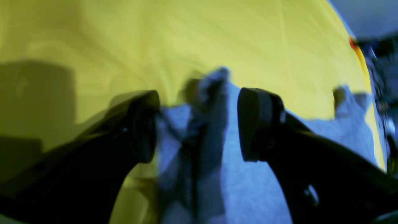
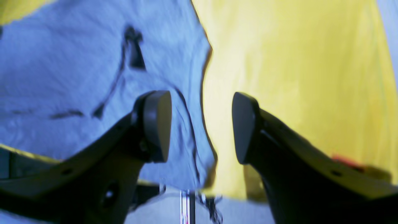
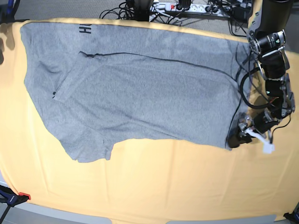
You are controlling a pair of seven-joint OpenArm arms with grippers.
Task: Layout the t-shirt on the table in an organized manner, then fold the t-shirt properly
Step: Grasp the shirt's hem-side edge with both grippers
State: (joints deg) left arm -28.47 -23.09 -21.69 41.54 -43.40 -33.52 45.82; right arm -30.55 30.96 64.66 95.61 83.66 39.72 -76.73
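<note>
The grey t-shirt (image 3: 140, 88) lies spread across the far half of the yellow table (image 3: 163, 182), with black lettering (image 3: 85, 30) at its far left edge. My left gripper (image 3: 235, 139) is down at the shirt's near right corner. In the left wrist view this gripper (image 1: 199, 124) is open, and a raised fold of the t-shirt (image 1: 248, 186) stands between the fingers. My right gripper (image 2: 200, 127) is open above the table (image 2: 295, 62); the edge of the t-shirt (image 2: 62, 77) runs between its fingers. The right arm does not show in the base view.
Cables and a power strip (image 3: 177, 7) lie beyond the far edge. A red-tipped clamp (image 3: 22, 196) grips the cloth at the near left corner. The table's edge runs just below the right gripper's fingers (image 2: 155, 124). Bare cloth fills the near half.
</note>
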